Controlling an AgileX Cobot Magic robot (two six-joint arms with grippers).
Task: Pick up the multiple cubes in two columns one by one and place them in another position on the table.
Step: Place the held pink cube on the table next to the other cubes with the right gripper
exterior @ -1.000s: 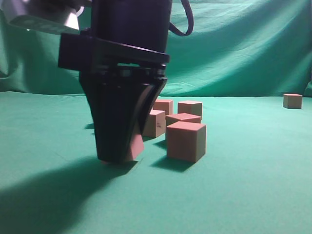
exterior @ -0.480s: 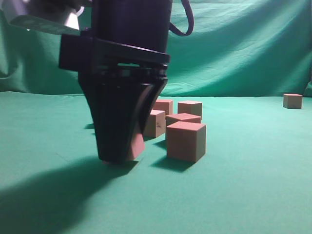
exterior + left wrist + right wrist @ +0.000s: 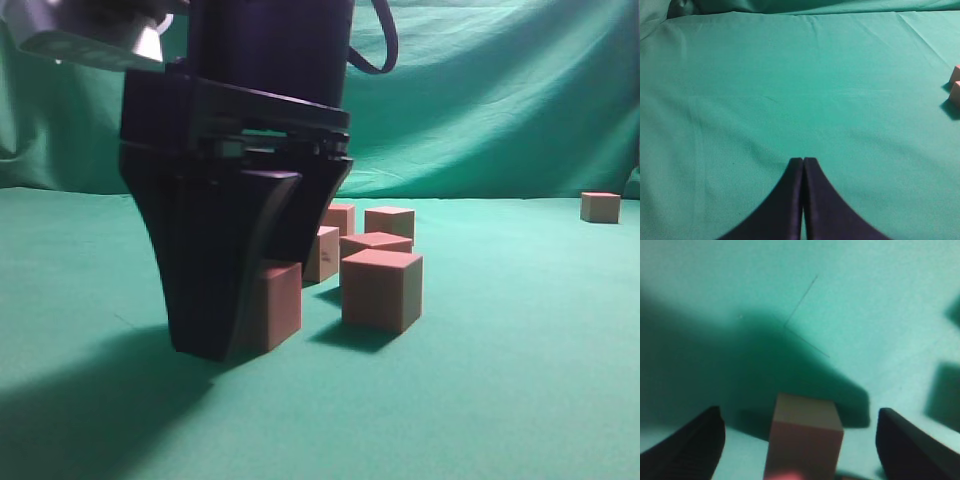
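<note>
My right gripper (image 3: 245, 330) stands low on the green table (image 3: 500, 400) in the left foreground of the exterior view, jaws open. A pink cube (image 3: 275, 305) sits flat on the cloth between its fingers; in the right wrist view the cube (image 3: 805, 440) stands free, with gaps to both fingers. A group of cubes stands just behind and to the right, the nearest (image 3: 381, 288) in front. My left gripper (image 3: 803, 161) is shut and empty over bare cloth, with two cubes (image 3: 956, 92) at the right edge of its view.
A lone cube (image 3: 600, 206) sits far right near the draped green backdrop (image 3: 480, 100). The gripper's large shadow covers the cloth at front left.
The right gripper's jaws have spread apart and let go of the cube. The cube, tilted in the jaws before, now rests flat on the table.
</note>
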